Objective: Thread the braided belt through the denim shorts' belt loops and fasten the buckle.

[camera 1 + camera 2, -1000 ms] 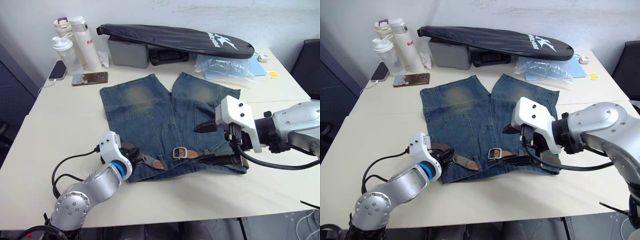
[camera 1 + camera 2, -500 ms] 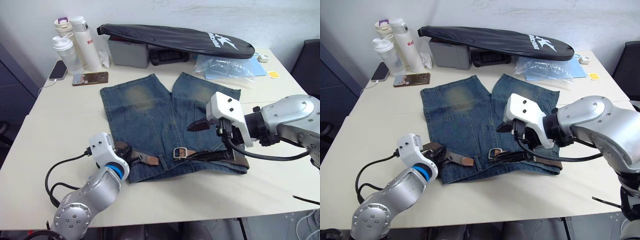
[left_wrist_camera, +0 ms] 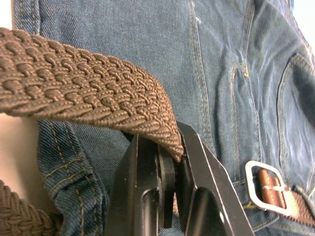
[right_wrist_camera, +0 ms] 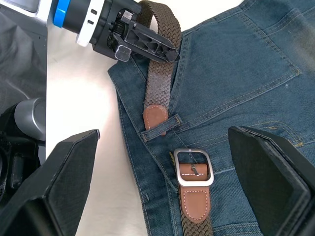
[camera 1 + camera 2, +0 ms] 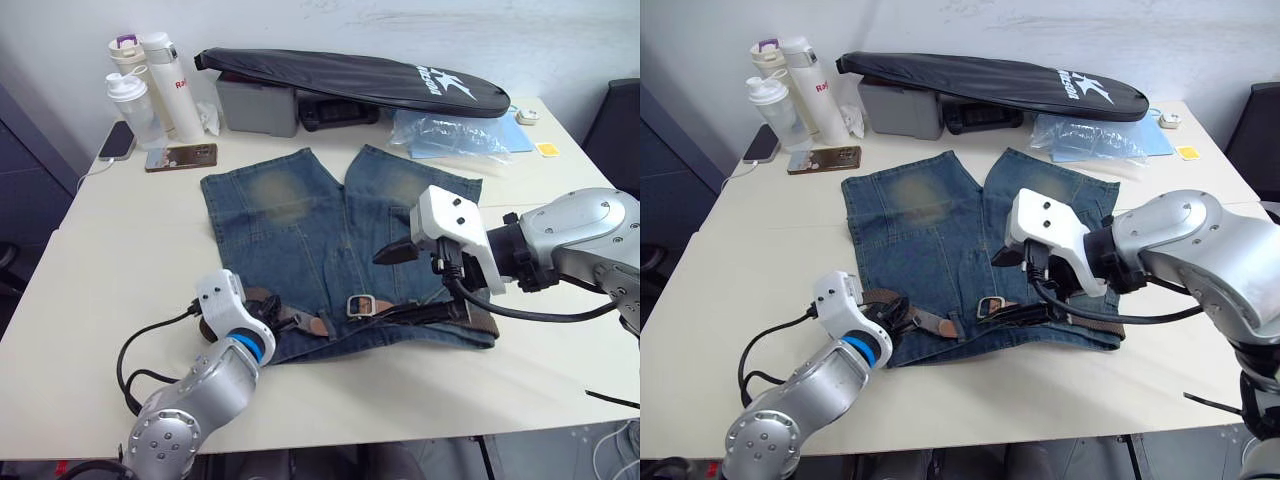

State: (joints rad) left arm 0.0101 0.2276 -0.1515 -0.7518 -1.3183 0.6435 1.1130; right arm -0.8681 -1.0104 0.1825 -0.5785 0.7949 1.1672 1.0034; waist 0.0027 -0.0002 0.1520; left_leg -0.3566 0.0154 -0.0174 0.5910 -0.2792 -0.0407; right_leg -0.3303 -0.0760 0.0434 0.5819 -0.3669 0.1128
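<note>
The left gripper (image 3: 165, 162) sits low at the waistband's left end, arm curled up from the table's (image 5: 90, 260) near edge at about 7 o'clock, fingers pinched tight on the braided belt (image 3: 88, 101). The right gripper (image 4: 162, 167) hovers over the denim shorts (image 5: 300, 235) from 3 o'clock, arm stretched in level, fingers spread wide with nothing between them. The belt's leather tip pokes through one of the belt loops (image 4: 160, 125), I think. The buckle (image 4: 193, 167) lies flat on the waistband just beside it. The shorts are spread mid-table, legs pointing to 12 o'clock.
</note>
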